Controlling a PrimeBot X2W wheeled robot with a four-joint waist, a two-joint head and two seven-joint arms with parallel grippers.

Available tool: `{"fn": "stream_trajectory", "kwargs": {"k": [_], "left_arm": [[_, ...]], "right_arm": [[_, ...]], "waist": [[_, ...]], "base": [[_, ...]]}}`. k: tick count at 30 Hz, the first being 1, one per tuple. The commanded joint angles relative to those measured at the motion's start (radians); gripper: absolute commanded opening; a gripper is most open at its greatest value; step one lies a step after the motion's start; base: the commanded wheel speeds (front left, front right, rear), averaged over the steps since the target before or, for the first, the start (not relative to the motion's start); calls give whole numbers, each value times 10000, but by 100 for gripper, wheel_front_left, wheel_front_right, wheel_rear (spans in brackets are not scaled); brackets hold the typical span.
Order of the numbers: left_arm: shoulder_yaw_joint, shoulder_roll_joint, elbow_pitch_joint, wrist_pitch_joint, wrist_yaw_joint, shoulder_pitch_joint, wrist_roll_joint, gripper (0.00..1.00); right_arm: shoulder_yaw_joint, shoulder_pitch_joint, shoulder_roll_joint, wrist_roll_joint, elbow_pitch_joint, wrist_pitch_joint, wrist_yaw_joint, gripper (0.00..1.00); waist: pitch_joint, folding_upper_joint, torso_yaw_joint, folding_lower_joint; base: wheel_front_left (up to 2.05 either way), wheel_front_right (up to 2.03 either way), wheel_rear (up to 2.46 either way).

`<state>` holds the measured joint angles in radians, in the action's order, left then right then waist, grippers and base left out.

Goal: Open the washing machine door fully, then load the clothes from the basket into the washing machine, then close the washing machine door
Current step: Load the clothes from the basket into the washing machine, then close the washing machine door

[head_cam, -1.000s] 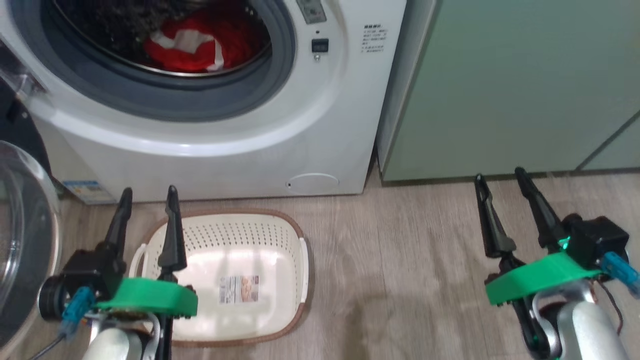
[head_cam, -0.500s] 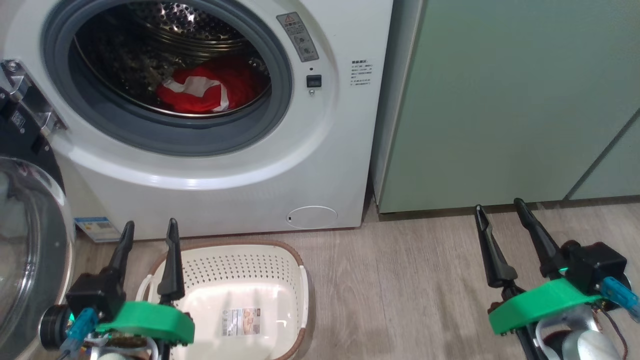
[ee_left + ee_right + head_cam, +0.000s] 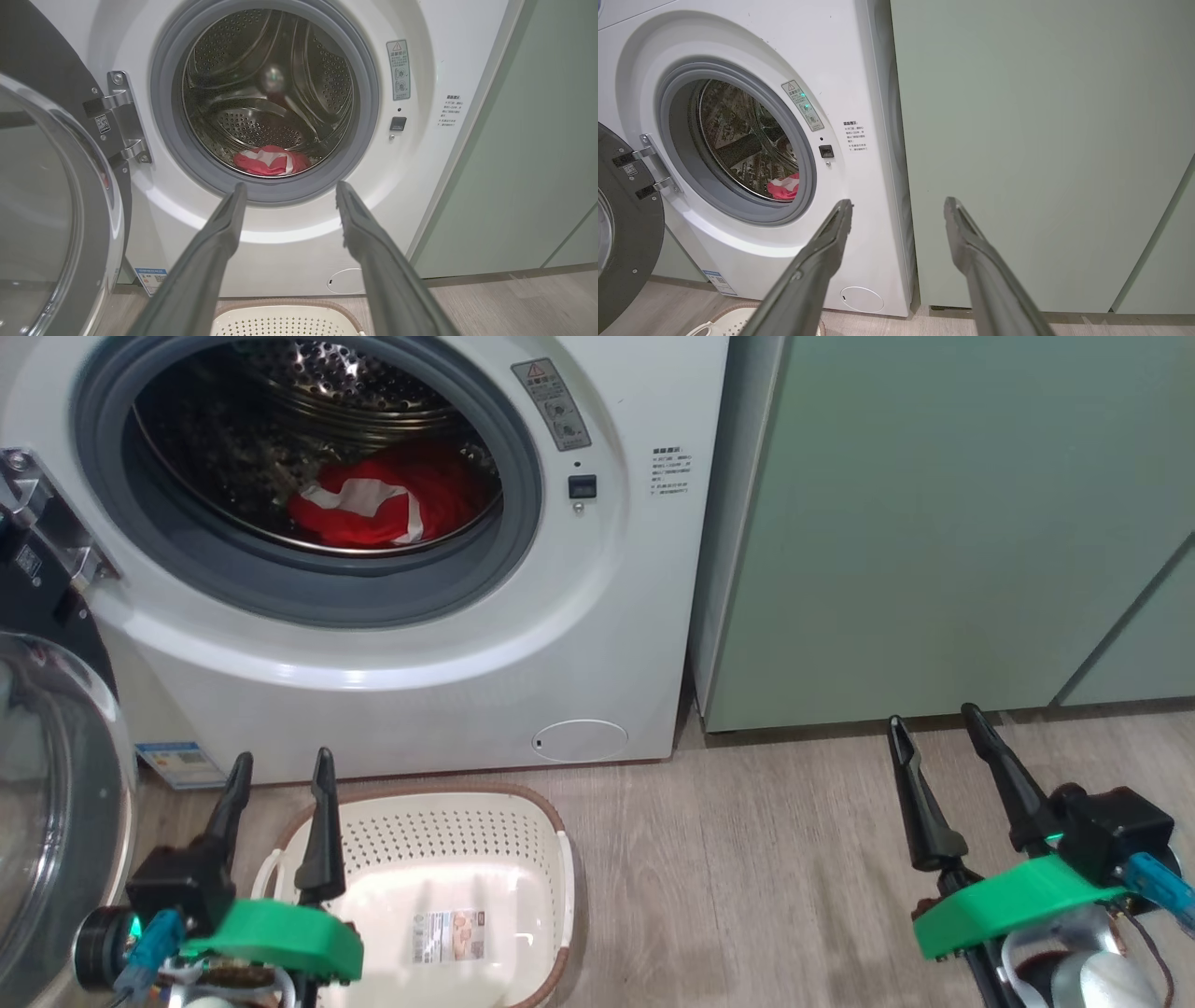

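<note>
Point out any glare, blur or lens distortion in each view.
Head view: bright glare on the basket floor and the washing machine front. Left wrist view: near fingers soft, door glass reflective. Right wrist view: cabinet evenly lit, vertical edges lean.

One washer (image 3: pixel 579 616), one basket (image 3: pixel 467 831)

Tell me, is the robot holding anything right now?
Nothing is held. The left gripper and right gripper both show open, empty jaws; the clothes lie in the washer.

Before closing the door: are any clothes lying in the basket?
No, the basket holds just its sticker label; the red clothes lie inside the drum.
</note>
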<state>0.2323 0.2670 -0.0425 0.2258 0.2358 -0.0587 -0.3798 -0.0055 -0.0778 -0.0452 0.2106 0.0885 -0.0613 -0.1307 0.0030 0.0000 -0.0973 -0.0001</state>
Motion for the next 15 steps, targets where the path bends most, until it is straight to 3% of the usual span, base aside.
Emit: {"fn": "stream_trajectory", "kwargs": {"k": [1,15], "left_arm": [[-327,241,-301,-17,72,367,-18,100],[-245,291,-280,-71,137,357,-42,100]], "right_arm": [[200,233,-50,-52,372,34,0,100],[153,252,-50,-12,353,4,0,100]], "waist": [[3,0,1,1],[21,0,21,1]], "base": [[0,0,0],[0,0,0]]}}
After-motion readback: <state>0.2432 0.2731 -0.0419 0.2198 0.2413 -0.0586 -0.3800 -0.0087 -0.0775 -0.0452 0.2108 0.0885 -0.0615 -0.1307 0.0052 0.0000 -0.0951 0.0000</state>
